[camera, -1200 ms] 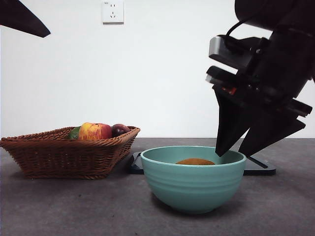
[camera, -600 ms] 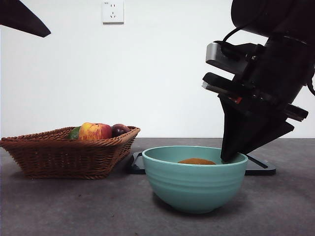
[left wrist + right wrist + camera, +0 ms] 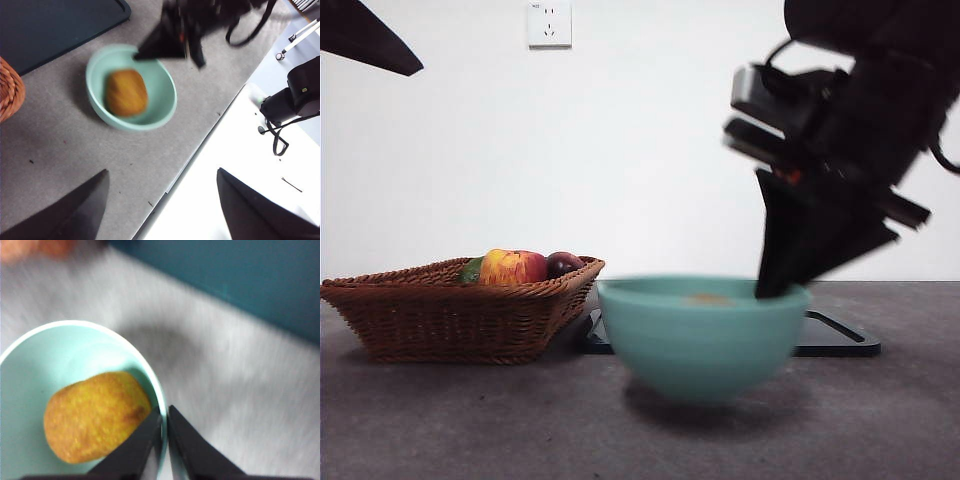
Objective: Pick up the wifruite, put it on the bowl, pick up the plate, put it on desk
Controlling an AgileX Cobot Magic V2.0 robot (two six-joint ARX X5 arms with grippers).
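Note:
The teal-green bowl [image 3: 695, 335] hangs blurred a little above the desk [image 3: 470, 420], with a shadow under it. The orange-brown wifruite [image 3: 708, 299] lies inside it, clearer in the right wrist view [image 3: 95, 415] and the left wrist view [image 3: 126, 92]. My right gripper [image 3: 772, 290] is shut on the bowl's right rim [image 3: 159, 405], one jaw inside and one outside [image 3: 164, 412]. My left gripper [image 3: 161, 172] is open and empty, high above the desk, and looks down on the bowl [image 3: 162, 107].
A flat black tray [image 3: 840, 340] lies just behind the bowl. A wicker basket [image 3: 450, 310] at the left holds a red-yellow apple [image 3: 512, 267] and a dark fruit [image 3: 563, 263]. The desk's edge [image 3: 200, 145] runs close by the bowl.
My right gripper lowered, closed its jaws on the bowl's rim, and has now raised the bowl a little off the desk with the wifruite inside. The left arm has not moved.

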